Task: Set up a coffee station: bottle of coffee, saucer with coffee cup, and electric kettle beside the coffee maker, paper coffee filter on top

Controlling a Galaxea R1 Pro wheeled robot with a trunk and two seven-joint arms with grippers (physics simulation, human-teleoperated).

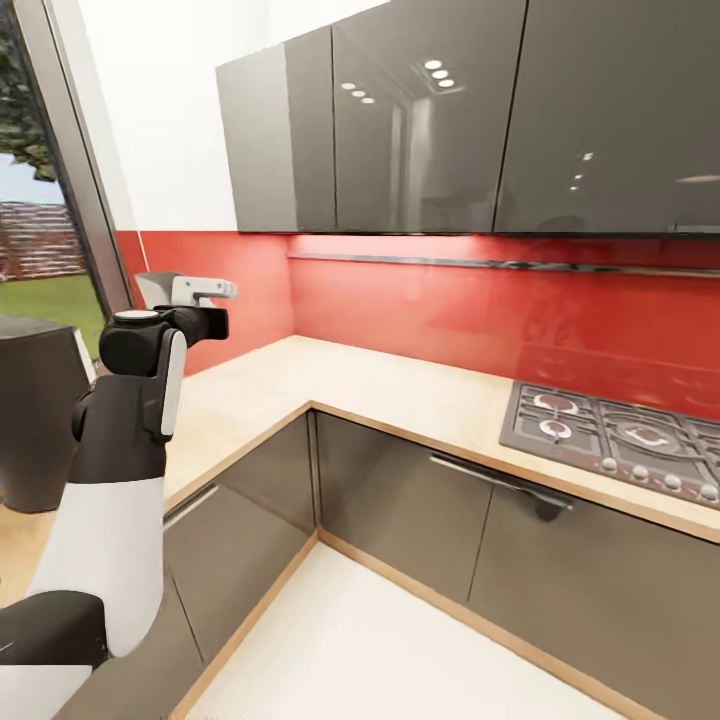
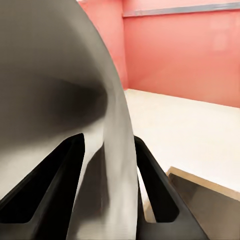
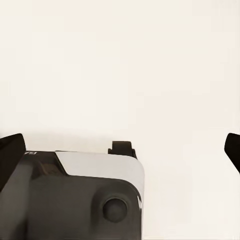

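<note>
Left gripper (image 2: 107,140): fingers pinching the thin wall of a light, flared piece, apparently the paper coffee filter (image 2: 50,75), held raised over the left run of the kitchen countertop (image 1: 400,390).

Handling, judged: light, thin, easily crushed; pinch the wall gently.

Gas hob (image 1: 620,440): inset at right.

Right gripper (image 3: 120,150): fingers spread wide, empty.

Legible writing: none.
</note>
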